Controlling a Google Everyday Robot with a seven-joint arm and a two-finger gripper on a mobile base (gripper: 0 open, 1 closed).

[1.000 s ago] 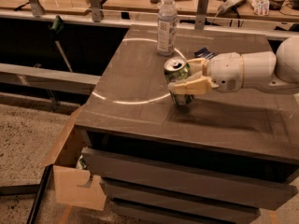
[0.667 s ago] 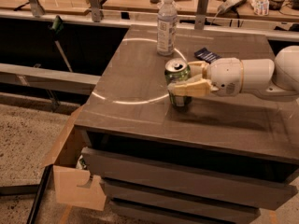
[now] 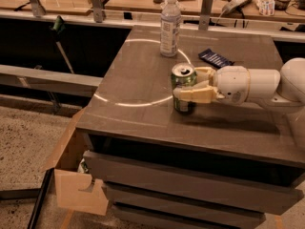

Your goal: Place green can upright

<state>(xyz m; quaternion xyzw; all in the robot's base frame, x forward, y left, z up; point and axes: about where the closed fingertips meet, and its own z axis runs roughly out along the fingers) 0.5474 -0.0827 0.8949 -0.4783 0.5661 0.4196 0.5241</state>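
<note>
The gripper (image 3: 188, 83) reaches in from the right, near the middle of the table (image 3: 138, 116). It is opening around the green can (image 3: 181, 79), with one pale finger across the near side of the can body and the other behind its far side. The can is upright, silver top and pull-tab facing up, and its base is at the table surface. Whether the base is fully seated cannot be determined. Risk assessment: if the fingers open while the base is not flat on the surface, the can may rock and topple. If the arm withdraws before the fingers are clear, a finger may drag the can sideways and tip it. A hard squeeze may dent the thin aluminium wall. The clear plastic bottle (image 3: 170, 25) stands just beyond the can on the far side, and a dark blue packet (image 3: 215, 58) lies to the far right. A withdrawal path swinging toward the far side could strike either one. Legible text: none. The can's pale markings, the bottle's white label and the packet's print cannot be read.
</note>
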